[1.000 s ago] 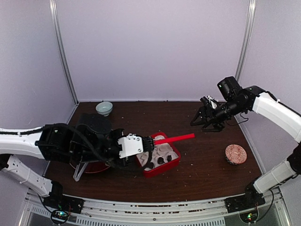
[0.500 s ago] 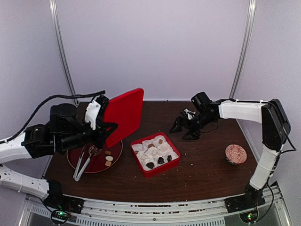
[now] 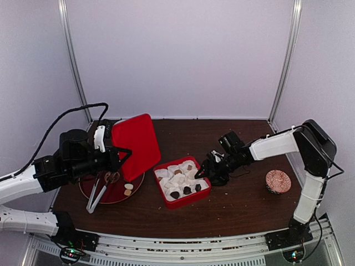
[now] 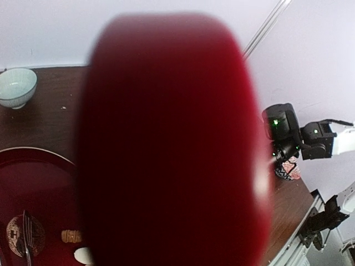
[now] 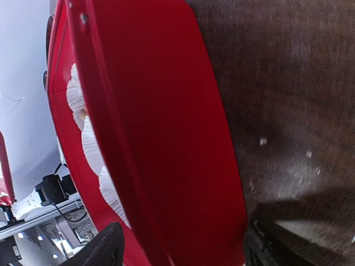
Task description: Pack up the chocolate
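Note:
The red box [image 3: 206, 191] holds white paper cups with chocolate pieces, dark [image 3: 176, 194] and tan [image 3: 190, 165]. Two more pieces [image 3: 128, 189] lie on the dark red plate [image 3: 113, 198]; they also show in the left wrist view [image 4: 71, 236]. My left gripper [image 3: 117, 155] is shut on the red lid [image 3: 136, 145] and holds it tilted above the plate. The lid [image 4: 166, 144] fills the middle of the left wrist view and hides the fingers. My right gripper [image 3: 211, 169] is open at the box's right side. In the right wrist view its fingers [image 5: 108, 249] straddle the box wall [image 5: 166, 138].
Metal tongs [image 3: 97, 194] lie on the plate. A pale green bowl [image 4: 16, 86] stands at the back left. A pink patterned cup [image 3: 278, 181] sits at the right. The metal rail runs along the near edge.
My left arm has lowered the red lid and tilted it back to the left. My right gripper has moved down and left from mid-table to the box's right wall.

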Controlling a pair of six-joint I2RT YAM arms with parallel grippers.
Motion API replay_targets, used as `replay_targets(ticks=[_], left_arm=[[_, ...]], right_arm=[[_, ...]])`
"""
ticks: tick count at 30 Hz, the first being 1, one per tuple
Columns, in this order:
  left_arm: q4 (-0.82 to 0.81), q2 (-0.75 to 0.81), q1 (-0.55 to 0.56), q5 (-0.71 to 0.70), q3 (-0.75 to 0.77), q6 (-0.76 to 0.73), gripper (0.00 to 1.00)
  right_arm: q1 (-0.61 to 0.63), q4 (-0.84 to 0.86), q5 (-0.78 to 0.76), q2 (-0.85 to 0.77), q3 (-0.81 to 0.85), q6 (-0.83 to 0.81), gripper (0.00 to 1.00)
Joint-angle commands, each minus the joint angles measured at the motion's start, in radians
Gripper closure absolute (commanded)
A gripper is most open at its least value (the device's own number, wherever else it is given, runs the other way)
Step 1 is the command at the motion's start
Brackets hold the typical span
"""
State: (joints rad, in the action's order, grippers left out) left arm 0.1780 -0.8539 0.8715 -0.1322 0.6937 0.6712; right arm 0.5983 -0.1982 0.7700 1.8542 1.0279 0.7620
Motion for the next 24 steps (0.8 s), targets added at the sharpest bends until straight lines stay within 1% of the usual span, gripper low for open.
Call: replay_targets(ticks=[1, 4, 7, 9, 10, 11, 13, 14, 15, 17, 19, 24], left_arm=[[-0.176, -0.025, -0.041, 0.189, -0.017, 0.100, 1.00], [-0.227, -0.082, -0.051, 0.293, -0.015, 0.117, 1.00], [-0.290, -0.133, -0.065, 0.379, -0.020, 0.143, 1.00], [-0.333, -0.165, -0.079, 0.433, -0.017, 0.156, 1.00], [-0.355, -0.180, -0.086, 0.460, -0.017, 0.164, 1.00], [-0.377, -0.195, -0.091, 0.488, -0.015, 0.170, 1.00], [-0.412, -0.225, -0.098, 0.542, -0.005, 0.174, 1.00], [-0.432, -0.237, -0.100, 0.571, 0.000, 0.176, 1.00], [-0.447, -0.251, -0.100, 0.595, 0.004, 0.178, 1.00], [-0.486, -0.278, -0.101, 0.646, 0.009, 0.189, 1.00], [-0.533, -0.305, -0.101, 0.702, 0.014, 0.202, 1.00], [-0.599, -0.358, -0.101, 0.788, 0.040, 0.224, 1.00]], right_arm=[[0.048, 0.168, 0.041, -0.090, -0.113, 0.126, 0.28], [0.092, 0.321, 0.091, -0.134, -0.192, 0.231, 0.31], [0.124, 0.394, 0.141, -0.182, -0.235, 0.282, 0.32], [0.125, 0.374, 0.166, -0.214, -0.234, 0.250, 0.32], [0.120, 0.332, 0.171, -0.232, -0.226, 0.212, 0.31], [0.111, 0.253, 0.166, -0.250, -0.210, 0.151, 0.30], [0.085, 0.131, 0.135, -0.305, -0.188, 0.051, 0.25], [0.066, 0.109, 0.122, -0.334, -0.187, 0.024, 0.21], [0.051, 0.115, 0.117, -0.375, -0.192, 0.018, 0.18], [0.028, 0.197, 0.133, -0.415, -0.209, 0.056, 0.15], [0.022, 0.261, 0.154, -0.425, -0.183, 0.074, 0.15], [0.021, 0.293, 0.226, -0.392, -0.096, 0.056, 0.19]])
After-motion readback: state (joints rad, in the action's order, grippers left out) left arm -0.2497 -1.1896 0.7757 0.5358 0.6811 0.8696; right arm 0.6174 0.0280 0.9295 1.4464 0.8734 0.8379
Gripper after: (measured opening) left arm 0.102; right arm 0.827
